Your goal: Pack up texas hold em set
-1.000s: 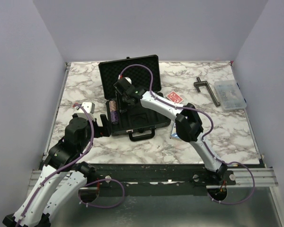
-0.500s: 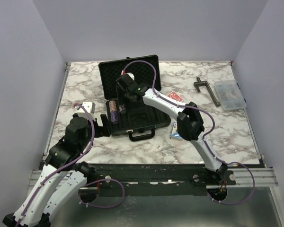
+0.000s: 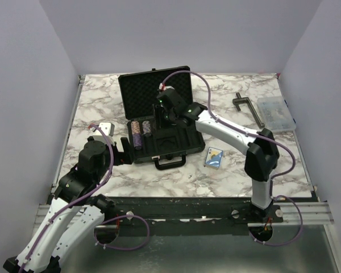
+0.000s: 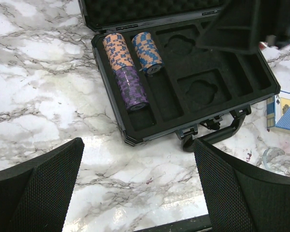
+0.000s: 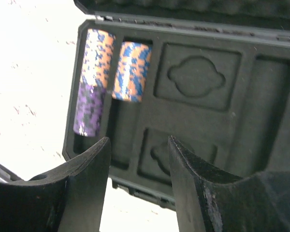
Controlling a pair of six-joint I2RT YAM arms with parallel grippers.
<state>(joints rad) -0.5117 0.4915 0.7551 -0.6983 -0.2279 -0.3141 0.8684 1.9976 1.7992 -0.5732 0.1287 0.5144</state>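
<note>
Right claw [image 5: 137, 145] hangs spread and empty over the case [image 3: 139, 94]. The blue deck [image 3: 215, 157] looks light, stiff and slick, so pinch across its long edges.

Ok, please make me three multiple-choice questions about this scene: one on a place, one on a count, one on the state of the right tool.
1. Where is the blue card deck?
A. inside the case
B. on the table, right of the case
C. held in the right tool

2. How many chip stacks lie in the case?
A. one
B. five
C. three

3. How is the right tool?
A. open and empty
B. shut on a chip stack
C. shut on the deck

Answers: 1 B, the deck lies on the marble beside the handle; 2 C, two orange-and-blue stacks and one purple lie in the left slots; 3 A, its fingers stand apart with nothing between them.
</note>
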